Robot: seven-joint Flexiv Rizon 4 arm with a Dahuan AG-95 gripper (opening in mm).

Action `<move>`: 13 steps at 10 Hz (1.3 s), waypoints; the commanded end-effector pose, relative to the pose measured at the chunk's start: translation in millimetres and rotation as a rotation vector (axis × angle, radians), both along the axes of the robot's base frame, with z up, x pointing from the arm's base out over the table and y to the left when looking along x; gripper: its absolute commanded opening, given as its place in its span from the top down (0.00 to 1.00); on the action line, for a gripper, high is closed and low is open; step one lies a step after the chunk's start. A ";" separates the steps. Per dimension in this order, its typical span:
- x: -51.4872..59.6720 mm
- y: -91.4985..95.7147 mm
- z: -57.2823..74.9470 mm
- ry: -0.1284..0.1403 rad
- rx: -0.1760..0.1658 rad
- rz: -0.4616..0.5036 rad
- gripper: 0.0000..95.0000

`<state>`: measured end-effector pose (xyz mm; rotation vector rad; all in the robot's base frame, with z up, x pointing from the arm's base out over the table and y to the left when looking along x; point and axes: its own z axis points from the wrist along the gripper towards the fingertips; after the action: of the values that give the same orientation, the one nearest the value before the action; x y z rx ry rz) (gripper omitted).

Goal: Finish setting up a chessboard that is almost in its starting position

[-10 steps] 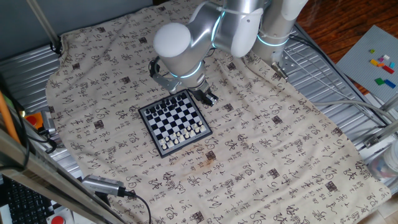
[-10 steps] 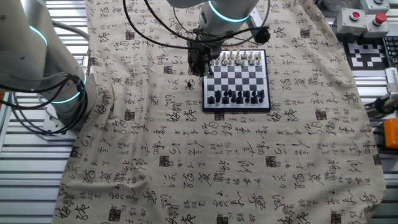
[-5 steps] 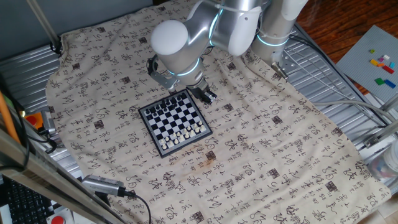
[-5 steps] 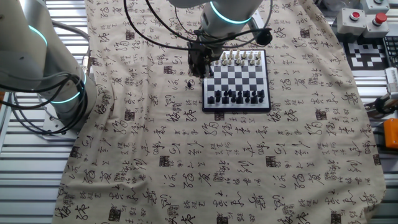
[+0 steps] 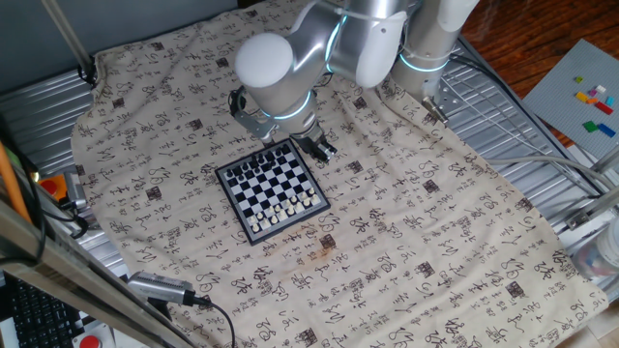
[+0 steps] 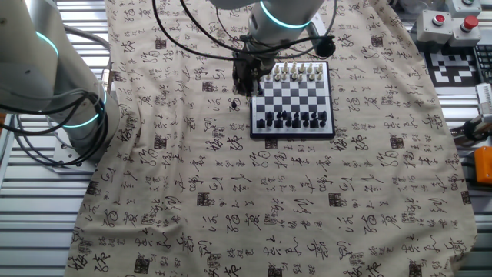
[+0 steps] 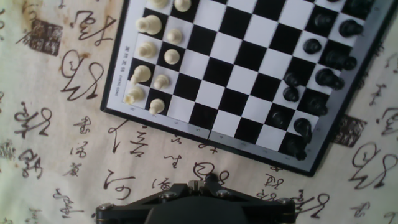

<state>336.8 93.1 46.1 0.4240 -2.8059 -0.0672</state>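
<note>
A printed cloth point(image 5: 435, 242) is covering the table, and the arm point(image 5: 280, 68) is bending low over it. The chessboard point(image 6: 292, 96) is lying mid-cloth, with white pieces point(image 7: 146, 50) lining one end and black pieces point(image 7: 323, 78) the other. The gripper point(image 6: 244, 86) is hovering just beside the board's side edge; I cannot tell how far its fingers are parted or whether they are carrying anything. It is probably handling a stray piece, and the next move is calling for a careful drop onto the vacant square.
</note>
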 end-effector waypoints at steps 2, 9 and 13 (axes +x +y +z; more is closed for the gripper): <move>1.4 -3.1 -0.8 -0.010 0.004 0.000 1.00; 4.7 -16.6 2.3 -0.011 0.012 0.018 1.00; 5.0 -17.8 3.1 -0.014 0.016 0.031 1.00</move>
<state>342.1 74.9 48.7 0.4749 -2.8121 -0.0788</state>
